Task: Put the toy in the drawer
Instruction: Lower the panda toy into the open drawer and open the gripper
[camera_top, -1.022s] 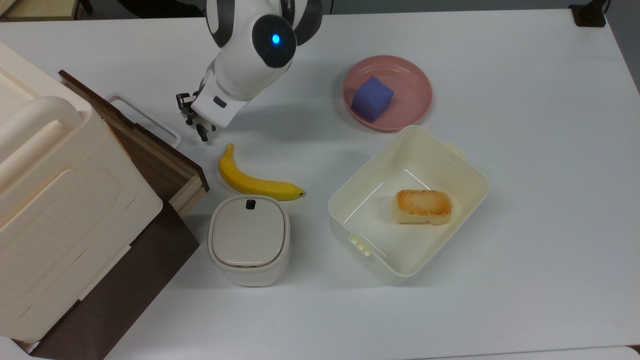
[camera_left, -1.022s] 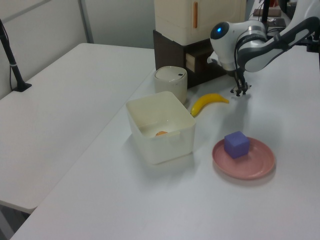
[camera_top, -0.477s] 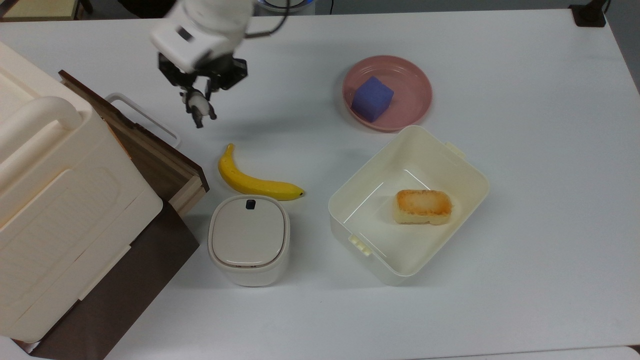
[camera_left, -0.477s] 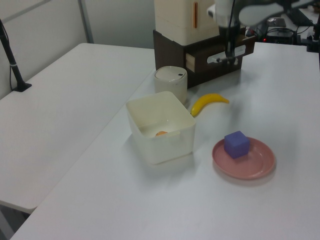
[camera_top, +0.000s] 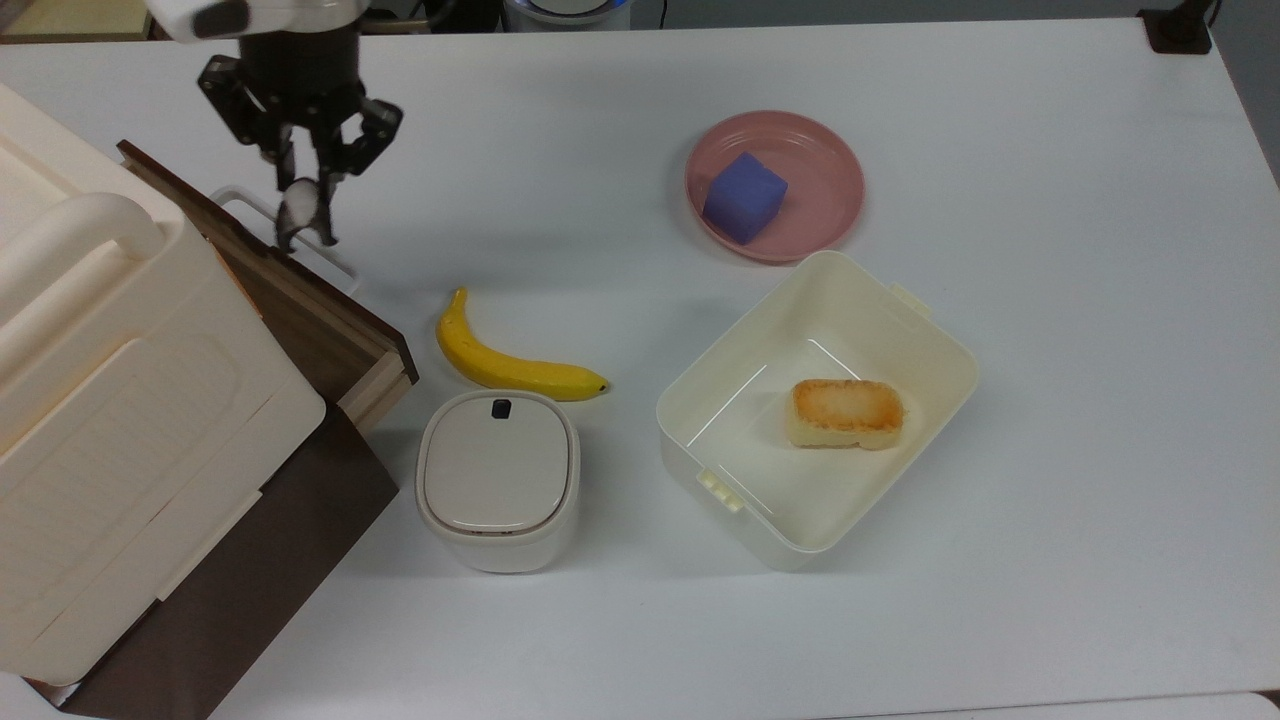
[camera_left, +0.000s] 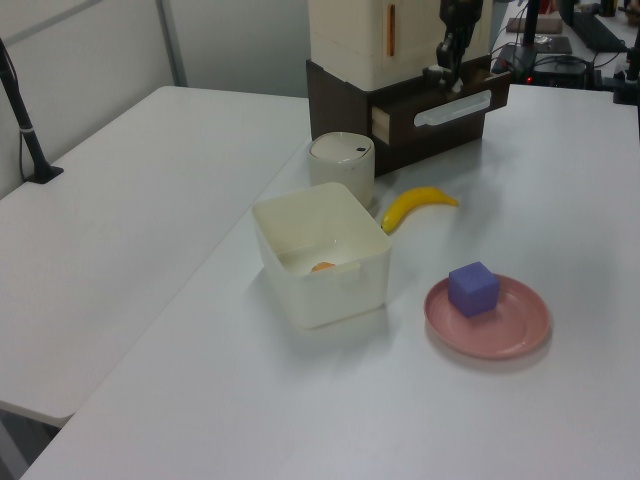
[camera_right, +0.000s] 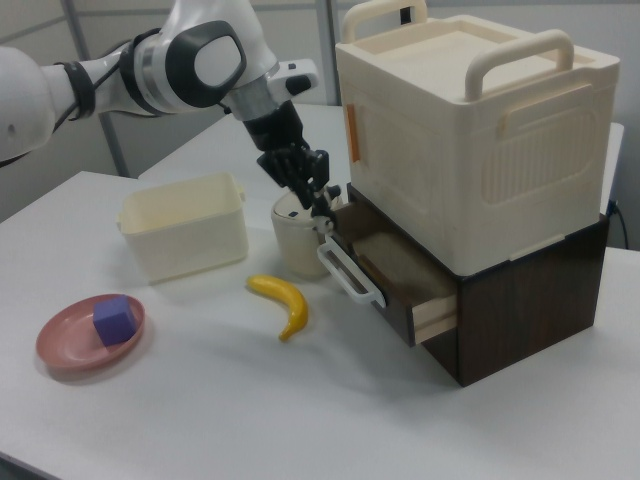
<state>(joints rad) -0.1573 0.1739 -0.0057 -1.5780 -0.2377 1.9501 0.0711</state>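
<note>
My gripper (camera_top: 305, 228) hangs above the front rim and white loop handle (camera_top: 262, 208) of the open drawer (camera_top: 315, 325), a dark brown wooden one with a lighter rim. It is shut on the toy (camera_top: 298, 208), a tiny black-and-white panda figurine held between the fingers. In the right view the gripper (camera_right: 322, 216) points down just over the front edge of the drawer (camera_right: 395, 268), above the handle (camera_right: 350, 272). In the left view the gripper (camera_left: 440, 70) hovers over the drawer (camera_left: 455, 105).
A cream lidded box (camera_top: 110, 400) sits on the cabinet above the drawer. A yellow banana (camera_top: 510, 368) and a small lidded pot (camera_top: 497, 480) lie beside the drawer. Further to the top view's right are a cream bin (camera_top: 930, 350) holding a browned block and a pink plate (camera_top: 835, 160) with a purple cube (camera_top: 742, 197).
The gripper has risen from the table near the banana with the toy in it and moved to the top view's left, from open table to above the drawer's handle.
</note>
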